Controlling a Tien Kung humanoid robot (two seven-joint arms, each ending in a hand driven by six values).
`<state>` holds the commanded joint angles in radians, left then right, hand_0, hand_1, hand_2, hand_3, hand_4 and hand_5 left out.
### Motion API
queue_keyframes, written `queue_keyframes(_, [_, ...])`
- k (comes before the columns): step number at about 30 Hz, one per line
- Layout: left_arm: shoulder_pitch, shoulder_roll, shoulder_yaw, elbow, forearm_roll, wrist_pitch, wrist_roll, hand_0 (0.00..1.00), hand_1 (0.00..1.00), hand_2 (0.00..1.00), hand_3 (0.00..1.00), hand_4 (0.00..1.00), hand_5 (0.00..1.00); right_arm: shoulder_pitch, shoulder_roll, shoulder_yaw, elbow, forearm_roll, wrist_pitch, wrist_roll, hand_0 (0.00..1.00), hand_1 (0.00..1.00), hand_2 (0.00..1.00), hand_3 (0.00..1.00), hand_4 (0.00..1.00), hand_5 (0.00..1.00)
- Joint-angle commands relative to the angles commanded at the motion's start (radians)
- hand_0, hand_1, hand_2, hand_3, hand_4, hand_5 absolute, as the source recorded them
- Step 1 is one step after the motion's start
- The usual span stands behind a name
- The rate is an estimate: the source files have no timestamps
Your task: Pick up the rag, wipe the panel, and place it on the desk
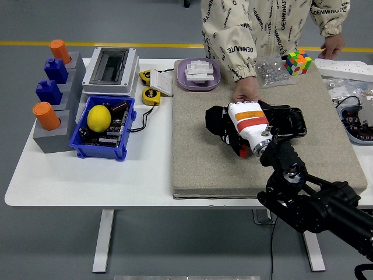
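The right hand [224, 125] lies over the left end of the black panel [285, 123], with its white and orange back turned up. Under it sits a dark mass at about [213, 118]; I judge this to be the rag, but the rag and the black fingers merge, so I cannot tell whether the fingers are closed around the cloth or only press on it. The panel rests on the grey mat [198, 157], towards three o'clock from the middle of the tabletop [87, 175]. A person's hand [245, 93] touches the panel's far edge, at twelve o'clock from the robot hand.

The main risk, in my judgement, is that the wipe runs past the panel's left end and the rag drags on the rough mat, where it may catch and slip out of a weak hold. A strong sideways push can also shift the panel, because only the person's hand steadies it. The two hands are very near, so contact between them is possible. The purple tray [182, 79], at eleven o'clock, is well apart and looks safe. The left arm is not visible.
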<state>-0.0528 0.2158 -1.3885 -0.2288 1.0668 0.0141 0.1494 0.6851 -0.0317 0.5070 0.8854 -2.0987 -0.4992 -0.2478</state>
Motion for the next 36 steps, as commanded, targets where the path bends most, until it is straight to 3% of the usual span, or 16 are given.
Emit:
queue_keyframes(8, [0.000,0.000,0.001,0.000,0.000,0.000,0.000,0.603,0.637,0.637,0.561,0.631,0.449,0.025,0.021,-0.060,0.032,0.007,0.002,-0.003,0.229,0.322,0.373,0.386,0.915,0.067])
queue_keyframes(18, [0.000,0.001,0.000,0.000,0.001,0.000,0.000,0.603,0.636,0.637,0.561,0.631,0.449,0.029,0.014,-0.055,0.031,0.005,0.001,-0.005,0.229,0.322,0.374,0.386,0.909,0.070])
queue_keyframes(36, [0.007,-0.001,0.000,-0.001,0.002,0.000,0.000,0.604,0.636,0.636,0.561,0.631,0.448,0.011,-0.073,-0.012,0.024,-0.001,0.003,-0.006,0.229,0.322,0.374,0.387,0.909,0.069])
